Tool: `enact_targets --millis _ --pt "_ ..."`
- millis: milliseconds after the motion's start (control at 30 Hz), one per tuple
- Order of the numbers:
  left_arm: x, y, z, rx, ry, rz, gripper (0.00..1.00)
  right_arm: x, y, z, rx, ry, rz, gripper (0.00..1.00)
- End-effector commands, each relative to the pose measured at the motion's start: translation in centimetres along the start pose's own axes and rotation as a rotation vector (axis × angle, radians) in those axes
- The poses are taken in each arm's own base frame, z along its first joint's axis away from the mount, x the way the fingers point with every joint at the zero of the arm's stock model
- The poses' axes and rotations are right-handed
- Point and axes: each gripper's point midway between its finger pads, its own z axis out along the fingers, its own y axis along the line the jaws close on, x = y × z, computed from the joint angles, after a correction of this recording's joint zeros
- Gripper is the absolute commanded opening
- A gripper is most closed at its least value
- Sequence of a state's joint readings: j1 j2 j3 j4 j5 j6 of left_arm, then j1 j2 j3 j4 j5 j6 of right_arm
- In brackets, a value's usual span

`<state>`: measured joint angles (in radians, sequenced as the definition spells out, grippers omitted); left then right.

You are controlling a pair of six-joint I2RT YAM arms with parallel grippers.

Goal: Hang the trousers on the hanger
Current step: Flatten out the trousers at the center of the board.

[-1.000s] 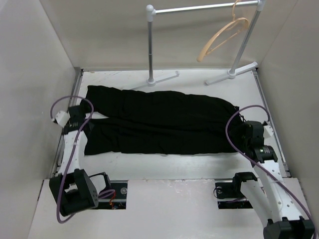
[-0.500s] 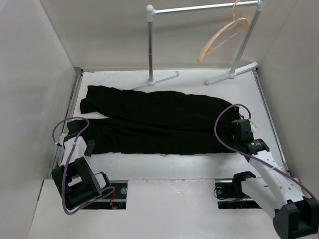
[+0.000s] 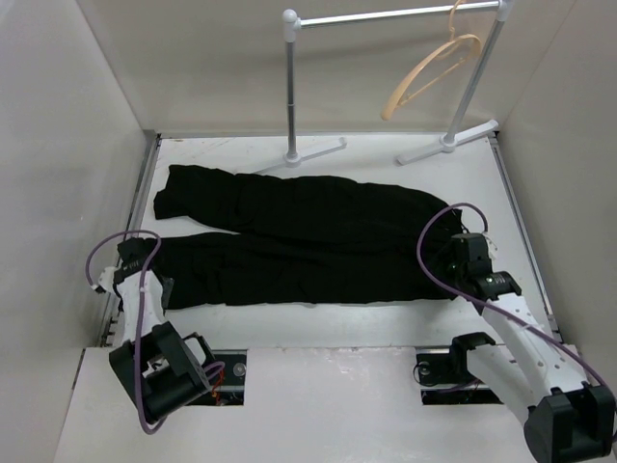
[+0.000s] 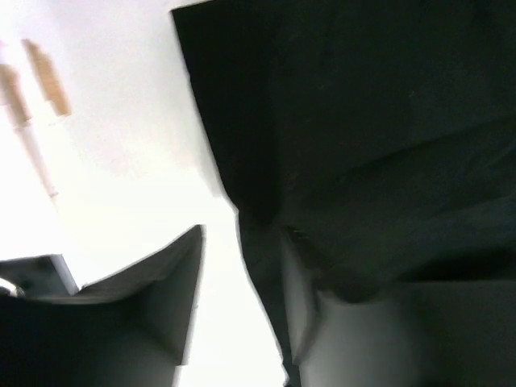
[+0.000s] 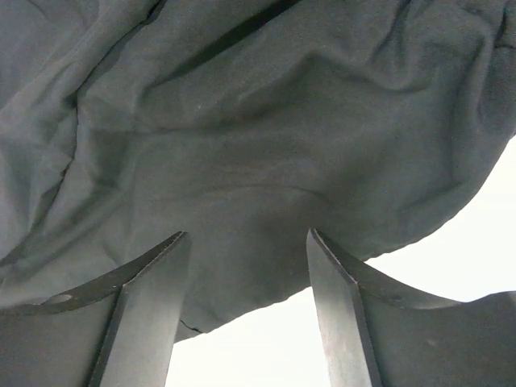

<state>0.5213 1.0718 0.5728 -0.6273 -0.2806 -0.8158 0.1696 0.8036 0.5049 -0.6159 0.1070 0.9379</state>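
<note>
The black trousers lie flat across the table, legs pointing left, waist end at the right. The tan hanger hangs on the rail at the back right. My left gripper is low at the left end of the near leg. In the left wrist view its jaws stand apart, with white table between them and the cloth's edge along the right finger. My right gripper is at the waist end. It is open, its fingers straddling the hem, which rests on the table.
The silver rail stands on two posts with white feet at the back of the table. Grey walls close in the left, right and back sides. A bare strip of table runs between the trousers and the arm bases.
My left gripper has pulled back from between the leg ends toward the near left, and the leg ends shifted slightly. The right gripper has moved left onto the waist edge.
</note>
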Motion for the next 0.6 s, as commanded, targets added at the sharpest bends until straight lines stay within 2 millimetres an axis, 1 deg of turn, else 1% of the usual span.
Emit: enact_targets --millis 0,67,100,133,200,233,267,300,333,433,500,567 --pt "-2.9 -1.6 -3.3 0.055 -0.063 -0.004 0.5 -1.1 1.5 0.1 -0.05 -0.029 -0.001 0.66" --pt "-5.0 -4.7 -5.5 0.15 -0.109 -0.006 0.51 -1.3 1.9 0.2 -0.059 -0.035 -0.003 0.65" --pt "-5.7 -6.6 -6.2 0.194 -0.118 0.005 0.5 -1.3 2.1 0.3 -0.064 -0.033 -0.007 0.61" --pt "-6.0 -8.7 -6.8 0.246 -0.123 0.016 0.49 -1.3 2.3 0.4 -0.07 -0.03 -0.01 0.53" --pt "-6.7 -12.8 -7.5 0.326 -0.118 0.02 0.47 -0.9 2.4 0.7 -0.071 -0.009 -0.021 0.31" --pt "-7.0 -14.8 -7.7 0.363 -0.11 0.02 0.47 -0.7 2.5 0.8 -0.074 0.003 -0.03 0.23" --pt "-7.1 -16.3 -7.6 0.381 -0.098 0.02 0.47 -0.4 2.5 0.9 -0.078 0.012 -0.037 0.19" --pt "-7.3 -18.5 -7.3 0.406 -0.073 0.012 0.49 0.0 2.5 1.1 -0.081 0.028 -0.048 0.17" --pt "-7.4 -19.8 -7.1 0.419 -0.053 0.009 0.5 0.2 2.4 1.2 -0.083 0.038 -0.053 0.17" --pt "-7.5 -24.7 -6.3 0.471 0.003 0.014 0.55 0.8 2.4 1.6 -0.09 0.063 -0.087 0.21" --pt "-8.0 -27.3 -5.7 0.484 0.012 0.019 0.58 1.4 2.5 1.8 -0.093 0.087 -0.1 0.24" --pt "-8.6 -29.3 -4.9 0.487 0.016 0.01 0.6 1.5 2.9 2.0 -0.099 0.097 -0.106 0.26"
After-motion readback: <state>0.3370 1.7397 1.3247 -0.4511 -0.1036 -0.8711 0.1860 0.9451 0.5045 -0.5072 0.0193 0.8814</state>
